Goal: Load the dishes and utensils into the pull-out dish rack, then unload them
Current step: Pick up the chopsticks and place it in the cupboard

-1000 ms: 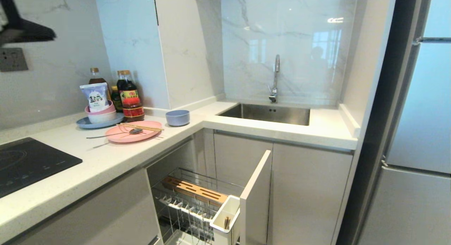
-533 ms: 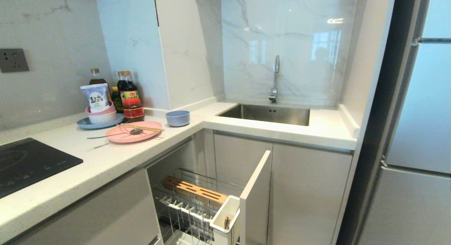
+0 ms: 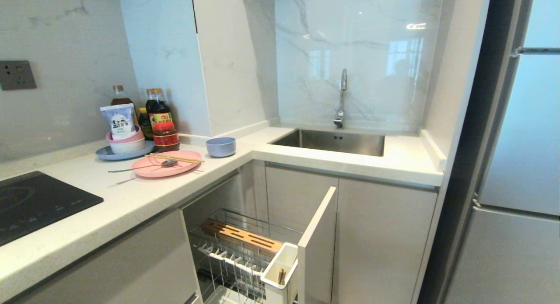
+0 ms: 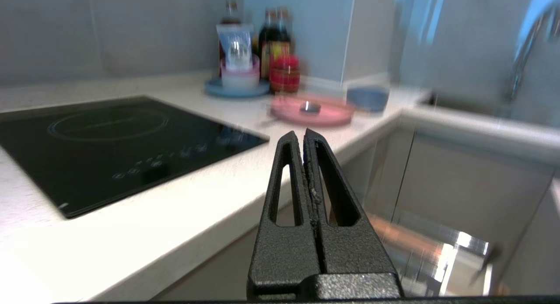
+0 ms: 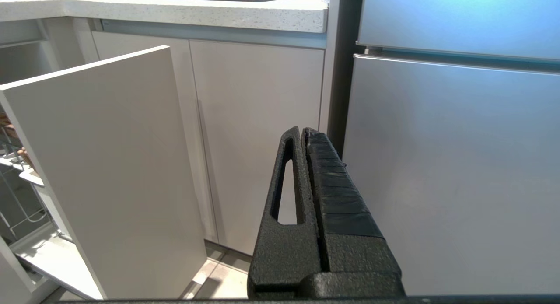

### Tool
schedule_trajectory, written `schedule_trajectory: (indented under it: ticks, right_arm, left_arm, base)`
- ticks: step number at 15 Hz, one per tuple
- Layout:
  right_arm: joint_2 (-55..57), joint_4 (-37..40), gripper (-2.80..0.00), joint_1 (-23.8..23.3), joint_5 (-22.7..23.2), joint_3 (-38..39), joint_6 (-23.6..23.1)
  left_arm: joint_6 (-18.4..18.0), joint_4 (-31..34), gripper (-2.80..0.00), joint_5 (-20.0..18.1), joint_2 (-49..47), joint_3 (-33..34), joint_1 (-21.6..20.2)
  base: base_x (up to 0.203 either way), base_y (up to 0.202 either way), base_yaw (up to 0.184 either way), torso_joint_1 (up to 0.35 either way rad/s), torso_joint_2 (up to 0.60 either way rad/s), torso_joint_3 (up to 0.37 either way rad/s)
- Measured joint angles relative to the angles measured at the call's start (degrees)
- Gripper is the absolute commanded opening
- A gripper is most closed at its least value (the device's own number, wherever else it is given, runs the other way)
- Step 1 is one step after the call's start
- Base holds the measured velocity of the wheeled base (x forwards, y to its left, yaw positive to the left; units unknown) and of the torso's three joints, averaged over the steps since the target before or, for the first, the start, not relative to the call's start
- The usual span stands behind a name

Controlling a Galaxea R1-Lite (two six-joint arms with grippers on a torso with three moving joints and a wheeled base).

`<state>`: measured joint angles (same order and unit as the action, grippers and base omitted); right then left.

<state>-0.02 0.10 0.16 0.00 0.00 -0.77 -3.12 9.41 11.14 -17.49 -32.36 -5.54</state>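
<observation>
The pink plate (image 3: 164,169) lies on the counter with the chopsticks (image 3: 175,158) and the spoon (image 3: 168,163) across it. The fork (image 3: 124,180) lies along its near side. To its right stands the blue-grey bowl (image 3: 220,146). Below the counter the pull-out dish rack (image 3: 238,251) is drawn out, with no dishes in it and its white utensil box (image 3: 280,269) at the front. My left gripper (image 4: 302,132) is shut and empty, level in front of the counter edge, facing the plate (image 4: 313,113) and bowl (image 4: 367,98). My right gripper (image 5: 302,130) is shut and empty, low by the cabinet doors.
A blue plate with stacked bowls (image 3: 124,147), sauce bottles (image 3: 158,113) and a red jar (image 3: 165,135) crowd the back of the counter. A black hob (image 3: 39,203) lies at the left, the sink (image 3: 334,141) at the right and a fridge (image 3: 516,164) at the far right.
A dark part of my left arm at the upper left of the head view one second ago has dropped out of that view. The dishes, utensils and rack have not moved.
</observation>
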Motion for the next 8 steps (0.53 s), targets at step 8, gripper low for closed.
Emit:
schedule_trajectory:
  ticks: [8]
  right_arm:
    - [0.0,0.0,-2.8,0.0,0.0,0.0,0.0]
  left_arm:
    - [0.0,-1.4,-2.8,-2.5,15.6,17.7,5.2]
  base:
    - [0.0,0.0,0.0,0.0,0.0,0.0]
